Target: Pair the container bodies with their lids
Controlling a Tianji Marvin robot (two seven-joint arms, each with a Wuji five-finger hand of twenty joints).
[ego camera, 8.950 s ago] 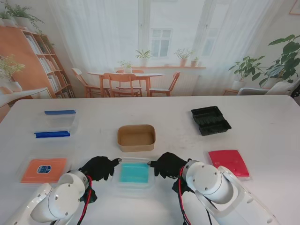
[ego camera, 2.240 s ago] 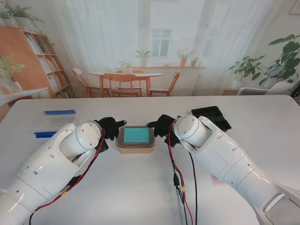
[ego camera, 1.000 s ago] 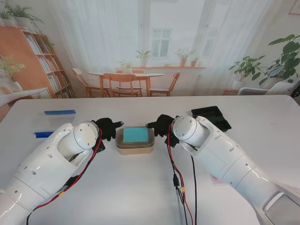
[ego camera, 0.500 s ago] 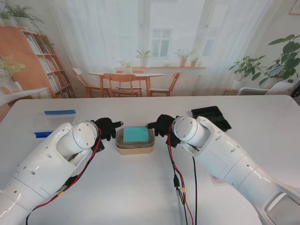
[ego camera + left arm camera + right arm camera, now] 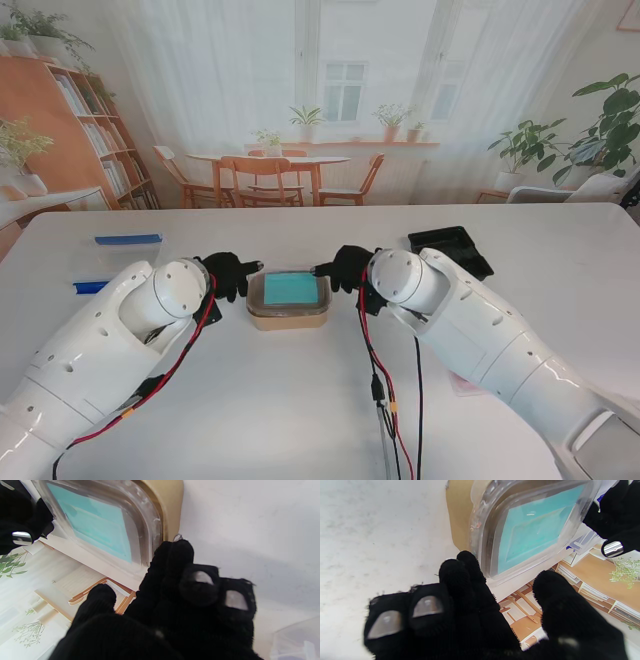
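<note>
A clear lid with a teal centre [image 5: 289, 289] sits on top of the brown paper container [image 5: 288, 318] in the middle of the table. My left hand [image 5: 232, 273] is at the container's left end and my right hand [image 5: 345, 268] at its right end. The left wrist view shows the lid [image 5: 95, 522] seated in the container's rim [image 5: 172, 510]. There my left hand [image 5: 175, 600] has its forefinger by the corner and its thumb well apart. The right wrist view shows the lid [image 5: 535, 530], with my right hand [image 5: 475, 610] spread and its thumb clear of the rim.
A black tray [image 5: 450, 255] lies behind my right arm. A clear box with blue clips [image 5: 125, 262] stands at the far left. A red lid [image 5: 460, 382] peeks out from under my right forearm. Both forearms cover much of the near table.
Since a second ago the lid has settled lower onto the paper container. Both hands stay at its ends, with their fingers eased off the rim.
</note>
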